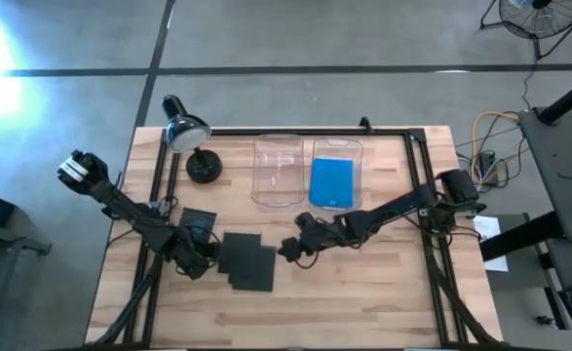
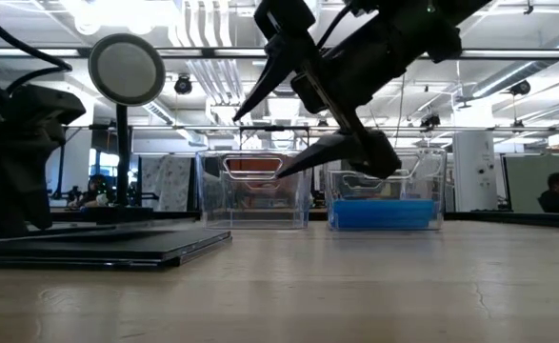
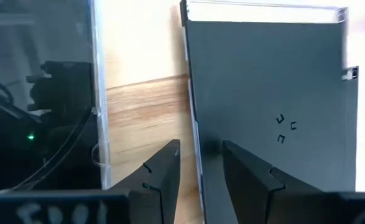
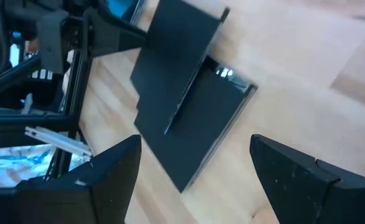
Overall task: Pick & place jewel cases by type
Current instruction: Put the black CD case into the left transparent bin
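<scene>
Left gripper (image 1: 210, 250) sits low over the left-centre of the table (image 1: 363, 302), its fingers (image 3: 163, 174) drawn close together, with the edge of a dark jewel case (image 3: 269, 93) lying in the narrow gap between them; whether they actually pinch it cannot be told. That arm runs in from the table's left edge, sloping down and rightward to the gripper, so the wrist points toward the table's middle. Just left of the gripper another dark case (image 1: 199, 220) lies flat, its edges roughly square to the table. Immediately right of the gripper, two dark grey cases (image 1: 248, 260) lie flat and overlapping, one shifted down and to the right of the other, both slightly askew to the table's sides; being square, they show no clear long axis. In the low view they read as a thin dark slab (image 2: 117, 246) resting on the wood. Farther right, the right gripper (image 1: 291, 250) hangs above the table just beside that overlapping pair, its fingers (image 4: 107, 174) spread wide with nothing between them, the cases showing on the wood beyond. Its arm stretches from the right edge of the table, angled leftward and slightly downward. Behind, near the far edge, stand a desk lamp (image 1: 188, 136), then a clear bin (image 1: 278, 174) with no case visible inside, then a second clear bin (image 1: 362, 175) holding a blue jewel case (image 1: 331, 181) lying flat.
</scene>
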Motion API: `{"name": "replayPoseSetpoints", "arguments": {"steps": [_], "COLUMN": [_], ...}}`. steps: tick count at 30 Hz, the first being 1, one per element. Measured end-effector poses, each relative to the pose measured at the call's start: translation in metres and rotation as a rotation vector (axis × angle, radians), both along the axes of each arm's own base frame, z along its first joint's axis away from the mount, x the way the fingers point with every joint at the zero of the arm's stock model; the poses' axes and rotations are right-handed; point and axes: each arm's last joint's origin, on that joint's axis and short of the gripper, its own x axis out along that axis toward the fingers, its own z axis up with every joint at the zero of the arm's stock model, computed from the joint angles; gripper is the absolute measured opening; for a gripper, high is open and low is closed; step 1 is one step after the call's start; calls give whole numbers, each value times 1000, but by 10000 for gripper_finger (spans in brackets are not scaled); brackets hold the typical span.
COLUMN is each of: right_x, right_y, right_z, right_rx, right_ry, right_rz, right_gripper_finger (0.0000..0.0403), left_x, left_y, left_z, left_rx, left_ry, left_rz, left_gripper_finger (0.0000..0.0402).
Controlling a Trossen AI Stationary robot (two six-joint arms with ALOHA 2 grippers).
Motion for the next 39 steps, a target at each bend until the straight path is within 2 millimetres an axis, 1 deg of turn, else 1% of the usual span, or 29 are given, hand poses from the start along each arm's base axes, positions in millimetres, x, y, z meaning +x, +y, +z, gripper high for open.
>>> {"name": "replayPoseSetpoints", "arguments": {"steps": [2, 6, 9, 15, 18, 23, 28, 32, 39], "right_x": [1, 8, 20, 53, 66, 77, 89, 98, 101], "right_y": [-6, -20, -29, -35, -38, -38, -34, -34, -35], "right_z": [-3, -12, -20, -30, -32, -44, -50, -50, -49], "right_rx": [-12, -21, -2, -10, -30, -41, -6, -6, -21], "right_ry": [7, 9, 3, -12, 6, 116, 82, 56, 45], "right_rz": [-9, -12, 7, 75, 84, 126, 169, 178, 183], "right_gripper_finger": [295, 295, 295, 295, 295, 295, 295, 295, 294], "left_x": [0, 1, 1, 2, 4, 5, 5, 5, 8], "left_y": [0, 0, 0, -1, -2, -2, -2, -2, -5], "left_z": [0, -1, -1, -3, -5, -6, -6, -6, -4], "left_rx": [1, 9, 12, 17, 22, 20, 21, 26, 16], "left_ry": [-8, -19, -26, -28, -27, -31, -32, -32, -61], "left_rz": [3, -3, 0, 0, 0, 0, -5, -14, -43], "left_gripper_finger": [104, 104, 104, 104, 104, 104, 104, 104, 104]}}
